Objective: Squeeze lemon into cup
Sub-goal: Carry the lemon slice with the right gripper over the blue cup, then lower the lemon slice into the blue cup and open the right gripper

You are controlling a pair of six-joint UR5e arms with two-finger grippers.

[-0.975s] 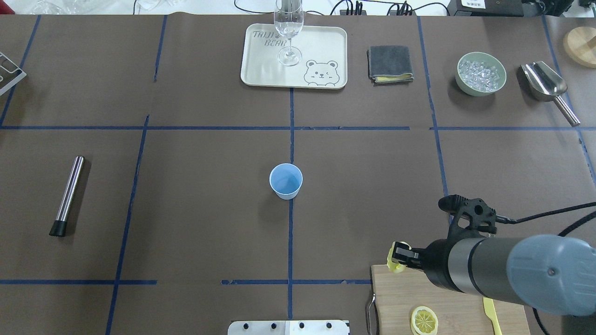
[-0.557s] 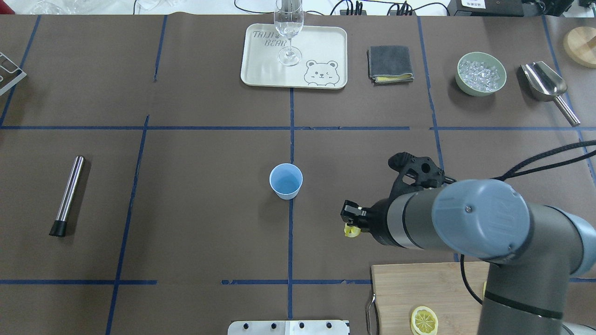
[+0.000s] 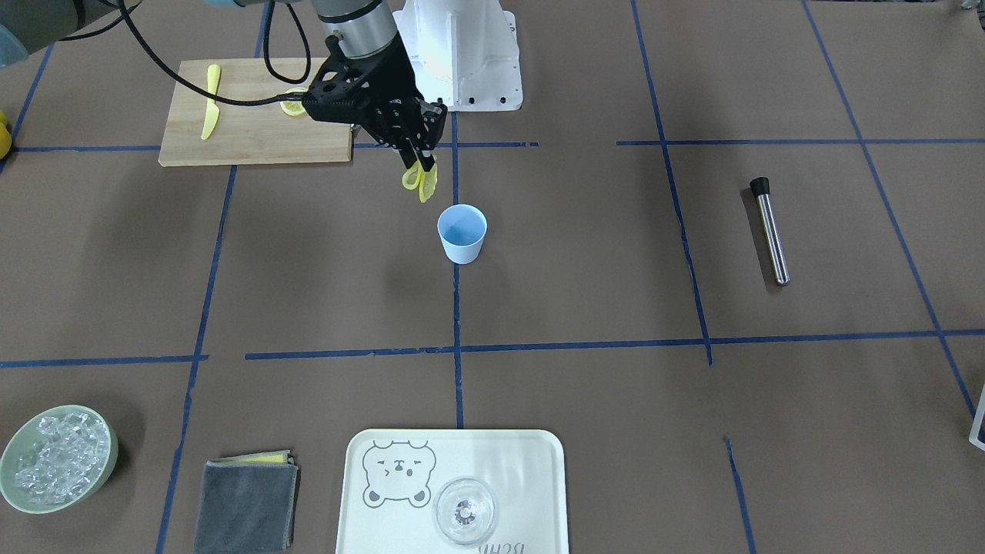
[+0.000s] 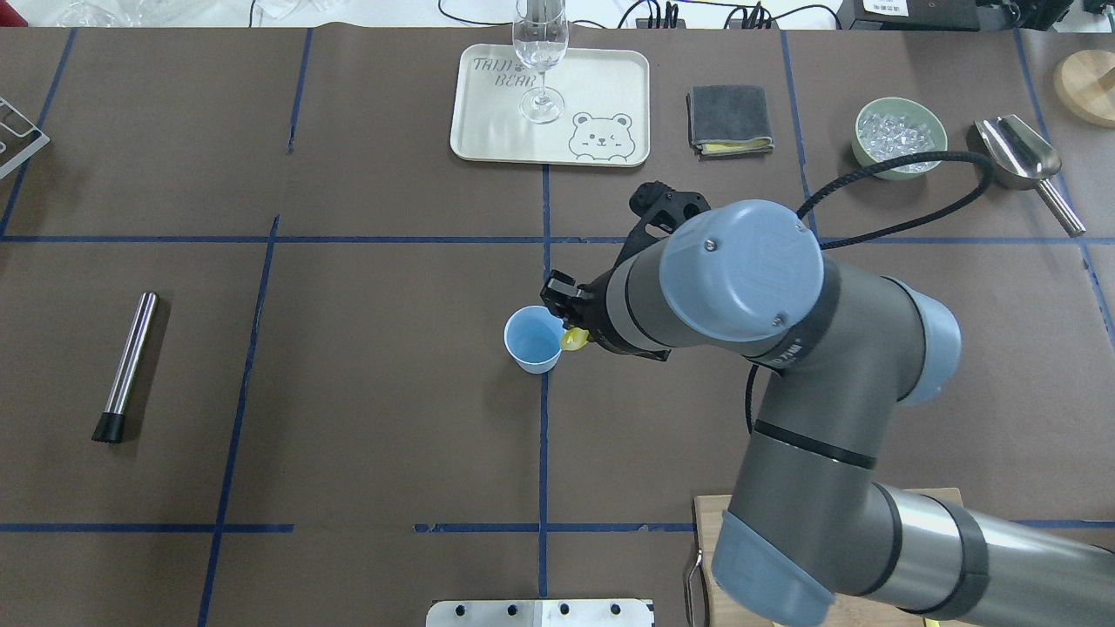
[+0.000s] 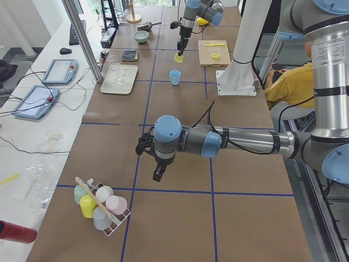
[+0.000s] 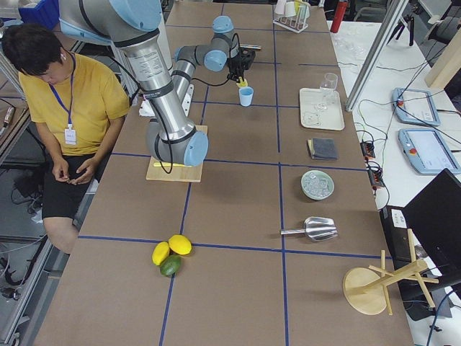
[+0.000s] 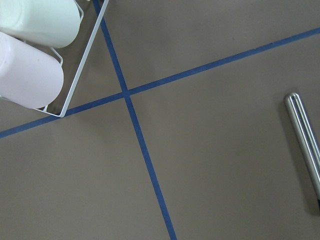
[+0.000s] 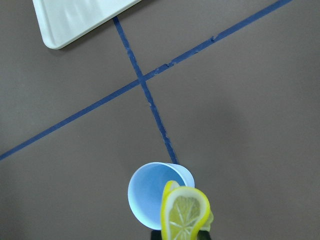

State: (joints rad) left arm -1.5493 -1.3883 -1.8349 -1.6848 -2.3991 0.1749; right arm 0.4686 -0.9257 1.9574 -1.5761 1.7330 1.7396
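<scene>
Right tool (image 3: 418,171) is clamped on the lemon (image 3: 421,181), which is pinched between its black fingers. From the front I see the piece hanging just up-left of the cup (image 3: 462,233), apart from its rim. Overhead, my arm covers most of that, and only a yellow sliver shows at the cup's right edge, mid-frame. The wrist camera gives what neither does: the round cut face with pale segment lines and yellow rind, at bottom centre, overlapping the light-blue cup's rim.

The front view also shows the board (image 3: 254,131) at upper left, with a knife (image 3: 209,104) and a slice (image 3: 291,106) partly behind the tool. Across the top of the overhead frame sit a tray (image 4: 601,87) with a glass (image 4: 542,52), a cloth (image 4: 730,117), an ice bowl (image 4: 858,131) and a scoop (image 4: 1015,152). A steel rod (image 4: 129,366) lies at left.

The left tool (image 5: 157,174) shows only from the side, over the tabletop near a cup rack (image 5: 103,210); I cannot tell its opening.
</scene>
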